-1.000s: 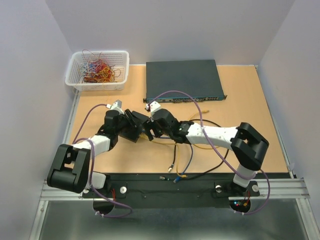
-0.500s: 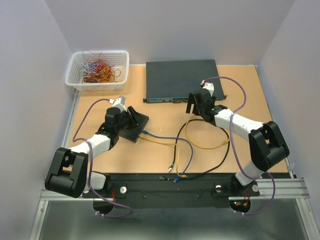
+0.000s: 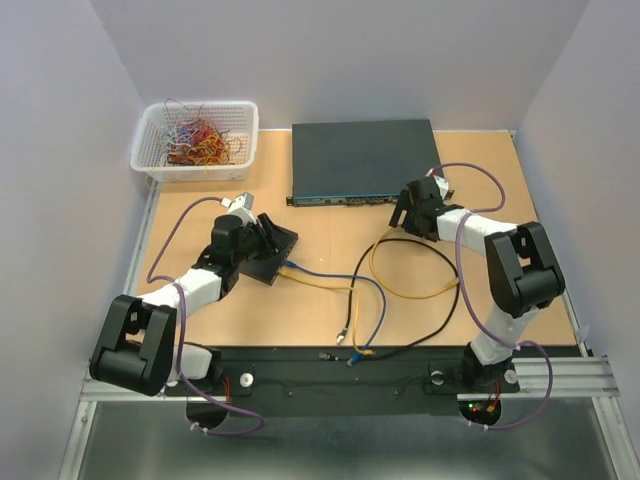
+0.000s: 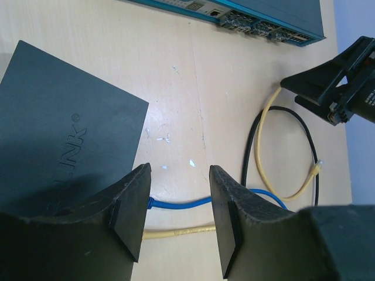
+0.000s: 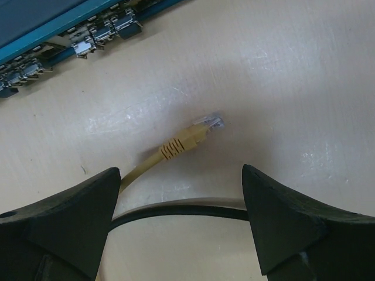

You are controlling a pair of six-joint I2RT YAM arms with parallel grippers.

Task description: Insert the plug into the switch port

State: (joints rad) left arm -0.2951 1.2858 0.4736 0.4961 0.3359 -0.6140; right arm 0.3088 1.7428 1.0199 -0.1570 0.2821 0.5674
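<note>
Your right pincer (image 5: 180,171) is released, its jaws spread wide and holding nothing. It hangs just in front of the rack switch (image 3: 365,160), on the right half of the bench (image 3: 500,200). The plug (image 5: 202,130) lies flat on the bench below the gap between the jaws, touching neither finger. It is a clear connector on a yellow cable (image 5: 140,170), with its tip pointing along the rack switch's row of ports. A black cable (image 5: 176,209) curves across just on the near side of it.

Your left pincer (image 4: 179,199) is also released and empty. It sits over the box (image 4: 58,134), which lies flat and skewed on the left half of the bench, well apart from the plug. A blue cable (image 4: 181,203) runs out from the box edge and passes beneath the gap between the fingers. The box's ports are hidden behind the left finger (image 4: 132,211), so you cannot tell from here which socket is free.
</note>
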